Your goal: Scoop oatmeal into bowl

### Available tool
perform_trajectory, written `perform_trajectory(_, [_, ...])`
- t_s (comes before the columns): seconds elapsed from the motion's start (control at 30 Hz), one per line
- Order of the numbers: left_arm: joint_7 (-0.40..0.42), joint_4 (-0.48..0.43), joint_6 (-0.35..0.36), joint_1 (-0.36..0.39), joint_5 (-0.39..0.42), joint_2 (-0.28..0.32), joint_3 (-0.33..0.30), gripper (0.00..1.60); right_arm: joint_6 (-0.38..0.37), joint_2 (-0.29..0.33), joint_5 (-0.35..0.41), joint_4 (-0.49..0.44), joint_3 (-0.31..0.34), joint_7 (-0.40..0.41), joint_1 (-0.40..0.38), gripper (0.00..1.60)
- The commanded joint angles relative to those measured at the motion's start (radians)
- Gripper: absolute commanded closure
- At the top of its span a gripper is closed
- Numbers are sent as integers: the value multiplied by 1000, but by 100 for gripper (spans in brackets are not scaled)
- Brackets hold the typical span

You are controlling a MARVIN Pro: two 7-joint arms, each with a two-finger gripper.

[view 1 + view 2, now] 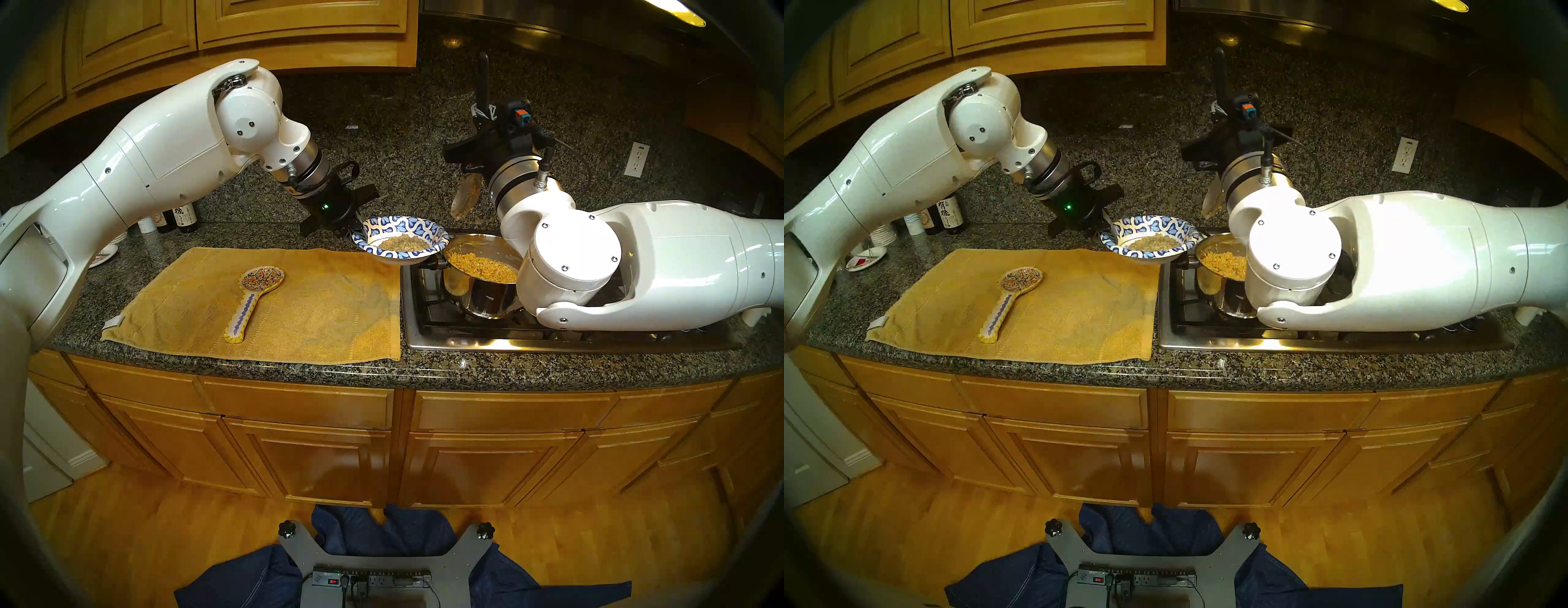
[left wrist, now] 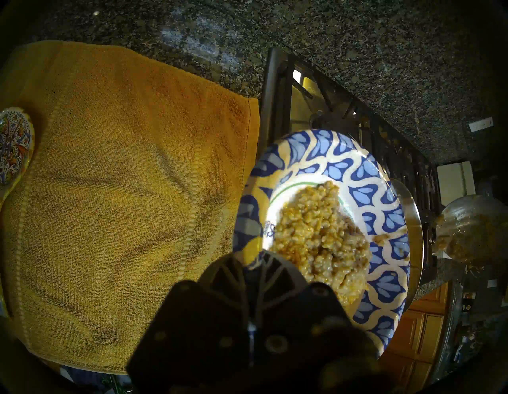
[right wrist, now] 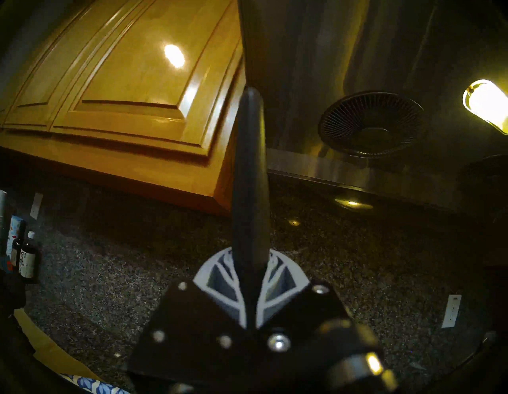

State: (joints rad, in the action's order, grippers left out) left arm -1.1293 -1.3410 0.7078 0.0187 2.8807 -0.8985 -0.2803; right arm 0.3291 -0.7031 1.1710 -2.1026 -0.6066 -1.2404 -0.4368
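Observation:
The blue-and-white leaf-patterned paper bowl (image 1: 384,226) hangs off the counter at the towel's far right corner. My left gripper (image 1: 356,231) is shut on its left rim (image 2: 254,265). A heap of tan oatmeal (image 1: 404,243) lies in its white centre (image 2: 316,234). The bowl's right rim sits next to a steel pot (image 1: 479,297) on the stove; more oatmeal (image 1: 481,263) fills the pot. My right gripper (image 3: 250,275) is shut on a spoon's black handle (image 1: 483,85), which points up. The spoon's oatmeal-smeared head (image 1: 466,197) hangs above and behind the pot.
A yellow towel (image 1: 322,305) covers the counter left of the stove (image 1: 458,339), and a painted ceramic spoon rest (image 1: 256,282) lies on it. Dark bottles (image 1: 180,216) stand at the back left. Wooden cabinets hang above, and my right forearm lies across the stove.

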Motion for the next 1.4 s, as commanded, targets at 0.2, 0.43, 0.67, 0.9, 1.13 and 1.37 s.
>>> perform_trajectory(0.2, [-70,0,2,44,-1,-1,-32,160,1,77,-8,-45,-1,-9,-39,160])
perform_trajectory(0.43, [-73,0,2,43,-1,-1,-34,160,0,80,-9,-58,-11,-18,-33,160])
perform_trajectory(0.67, [-75,0,2,41,-1,-2,-37,160,-6,113,-28,-73,-55,-31,-20,160])
perform_trajectory(0.9, [-74,0,2,42,-1,-2,-36,160,4,135,-37,-74,-83,-43,-17,160])
perform_trajectory(1.13, [-71,0,2,43,-1,-1,-34,160,12,134,-38,-67,-87,-43,-24,160])
perform_trajectory(1.37, [-70,0,2,43,-1,-1,-33,160,23,124,-35,-62,-85,-44,-23,160])
